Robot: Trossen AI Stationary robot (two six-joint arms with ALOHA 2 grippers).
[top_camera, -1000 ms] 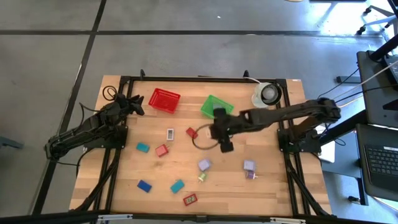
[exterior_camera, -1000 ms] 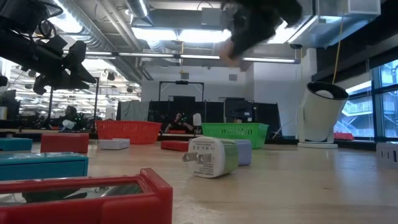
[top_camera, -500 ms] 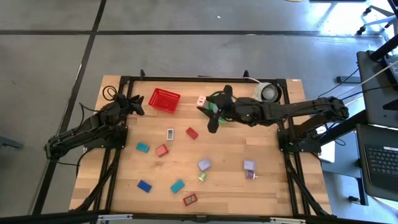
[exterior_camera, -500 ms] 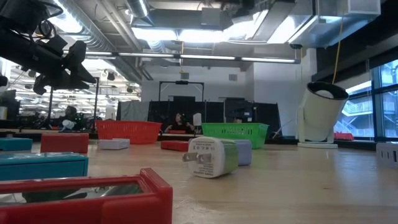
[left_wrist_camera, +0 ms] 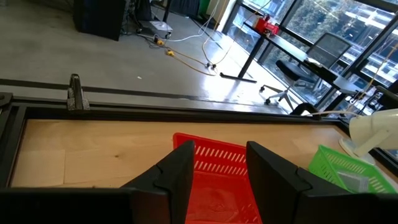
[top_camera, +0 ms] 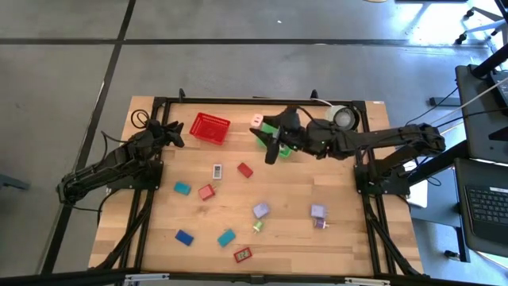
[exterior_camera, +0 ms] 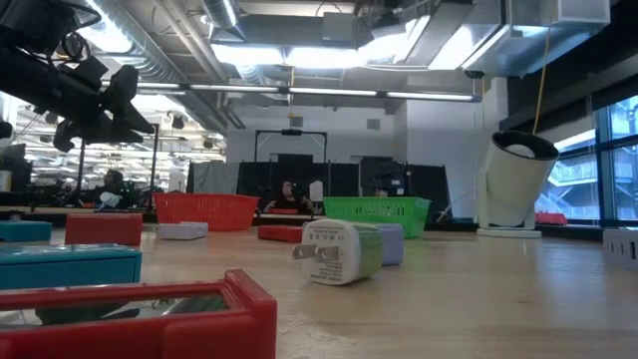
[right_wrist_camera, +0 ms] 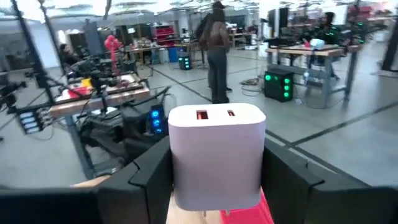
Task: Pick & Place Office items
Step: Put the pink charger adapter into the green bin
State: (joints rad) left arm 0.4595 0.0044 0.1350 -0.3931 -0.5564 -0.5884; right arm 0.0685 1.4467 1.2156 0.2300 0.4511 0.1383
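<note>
My right gripper [top_camera: 260, 127] hangs above the far-left corner of the green mesh basket [top_camera: 284, 127], shut on a pale lavender charger block [right_wrist_camera: 216, 152] that shows as a pinkish piece [top_camera: 257, 121] from above. My left gripper [top_camera: 176, 131] waits open just left of the red mesh basket [top_camera: 210, 128], whose rim [left_wrist_camera: 214, 163] shows between its fingers. Other office items lie flat on the table: a white piece [top_camera: 217, 170], red pieces [top_camera: 244, 169] [top_camera: 207, 191], teal ones [top_camera: 182, 188] [top_camera: 226, 237], lavender ones [top_camera: 260, 210] [top_camera: 318, 212] and a blue one [top_camera: 184, 237]. My right gripper pinches the charger block by its two opposite side faces [right_wrist_camera: 176, 162], one finger [right_wrist_camera: 146, 180] on each side. The block's face with two small ports [right_wrist_camera: 216, 114] points up. The block is lifted clear of the table, above the green basket.
A white round container [top_camera: 341, 119] stands at the far right edge behind my right arm. A red piece [top_camera: 243, 255] and a white-green plug [exterior_camera: 339, 251] lie near the table's near edge. People stand in the room beyond the table [right_wrist_camera: 217, 53].
My right gripper has risen from the middle of the table and swung toward the far edge, turning as it went, carrying the charger block to above the green basket. In the last half second it has edged a little farther that way. My left arm has kept still.
</note>
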